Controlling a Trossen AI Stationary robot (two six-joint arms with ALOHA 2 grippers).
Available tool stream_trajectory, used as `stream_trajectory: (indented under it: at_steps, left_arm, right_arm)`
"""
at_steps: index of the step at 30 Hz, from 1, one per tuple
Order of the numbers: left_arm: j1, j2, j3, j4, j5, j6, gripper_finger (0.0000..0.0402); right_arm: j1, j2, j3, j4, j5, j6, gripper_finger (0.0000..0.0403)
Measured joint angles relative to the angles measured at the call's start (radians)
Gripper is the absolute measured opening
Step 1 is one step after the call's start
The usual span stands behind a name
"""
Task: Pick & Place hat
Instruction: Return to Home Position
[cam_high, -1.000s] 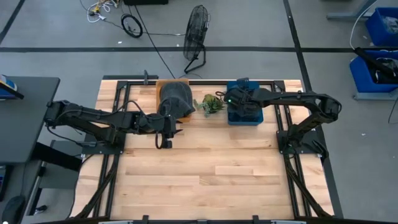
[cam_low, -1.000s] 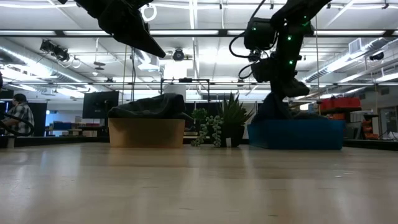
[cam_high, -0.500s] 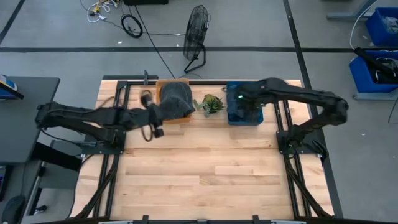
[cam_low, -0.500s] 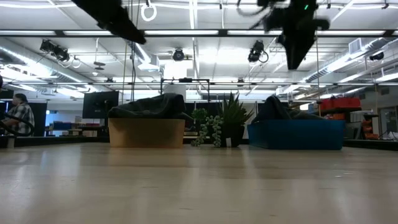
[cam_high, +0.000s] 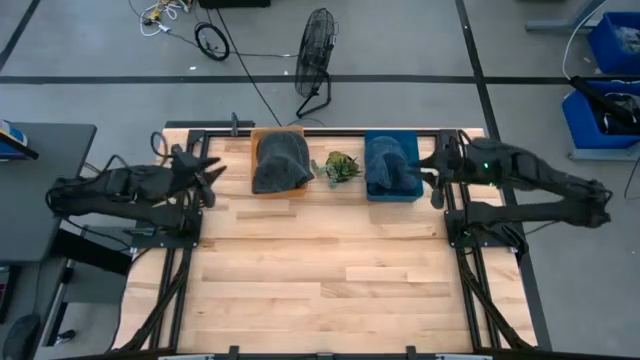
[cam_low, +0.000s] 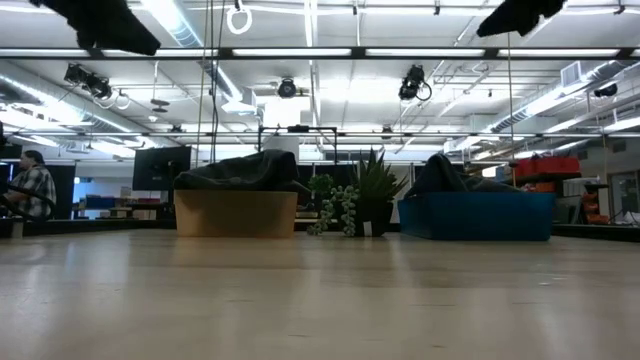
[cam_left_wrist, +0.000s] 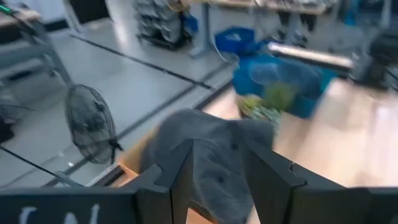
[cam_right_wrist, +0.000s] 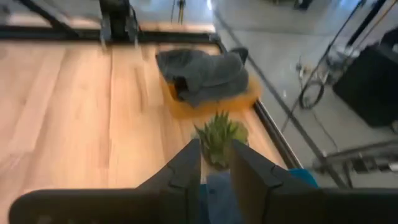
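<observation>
A grey hat (cam_high: 281, 162) lies draped over a tan box (cam_low: 236, 213) at the table's far edge; it also shows ahead of the left fingers as the grey hat (cam_left_wrist: 214, 149). A dark blue hat (cam_high: 391, 163) rests inside a blue bin (cam_low: 476, 216). My left gripper (cam_high: 208, 181) hangs open, left of the tan box and apart from it. My right gripper (cam_high: 433, 182) is open too, just right of the blue bin, touching nothing. In the low view both arms show only at the top edge.
A small potted plant (cam_high: 338, 167) stands between the tan box and the blue bin. Black frame rails run along the table's left, right and far edges. The wide near part of the wooden table (cam_high: 330, 290) is bare. A fan stands on the floor beyond the far edge.
My left gripper has drawn back from the grey hat toward the table's left edge. My right gripper has risen out of the blue bin and swung toward the right edge. The dark blue hat has stayed lying in the bin; the grey hat has stayed on its box.
</observation>
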Motion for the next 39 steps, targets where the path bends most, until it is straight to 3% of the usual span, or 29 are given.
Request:
stream_trajectory:
  at_steps: [5,9,13,18,28,39]
  left_arm:
    - [0.0,-0.163,-0.15,0.117,-0.026,0.057,0.0142]
    - [0.0,-0.269,-0.266,0.218,0.092,0.144,0.0142]
    - [0.0,-0.354,-0.354,0.345,0.136,0.225,0.0142]
    - [0.0,-0.441,-0.44,0.44,0.136,0.26,0.0142]
    - [0.0,-0.433,-0.648,0.736,0.148,0.292,0.0142]
    - [0.001,-0.429,-0.691,0.75,0.146,0.306,0.0142]
  right_arm:
    - [0.014,-0.186,-0.251,0.225,0.0,-0.007,0.0087]
    - [0.016,-0.273,-0.396,0.34,-0.068,-0.011,0.0087]
    - [0.016,-0.338,-0.493,0.419,-0.155,-0.034,0.0087]
    - [0.016,-0.417,-0.574,0.497,-0.165,-0.029,0.0087]
    - [0.015,-0.577,-0.81,0.743,-0.181,0.016,0.0087]
    - [0.015,-0.639,-0.863,0.742,-0.18,0.013,0.0087]
